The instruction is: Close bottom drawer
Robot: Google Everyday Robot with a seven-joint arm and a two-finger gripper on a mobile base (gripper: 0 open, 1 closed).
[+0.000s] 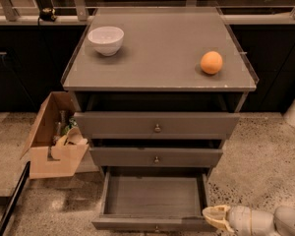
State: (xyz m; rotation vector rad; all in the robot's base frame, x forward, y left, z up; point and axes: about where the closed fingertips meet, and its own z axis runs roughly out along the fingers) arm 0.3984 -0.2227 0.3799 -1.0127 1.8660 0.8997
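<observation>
The bottom drawer [152, 196] is the lowest of three grey-brown drawers and stands pulled out, its inside empty. Its front panel runs along the bottom edge of the camera view, with a small knob [156, 227] at its centre. My gripper [212, 217] comes in from the lower right on a white arm. Its yellowish tip is at the right end of the drawer's front panel, touching or very nearly touching it. The middle drawer [156, 157] and top drawer [157, 125] above it are shut.
A white bowl [106, 40] and an orange [211, 62] sit on the cabinet top [160, 53]. An open cardboard box [54, 136] with items in it stands on the floor to the left of the cabinet. Speckled floor lies to the right.
</observation>
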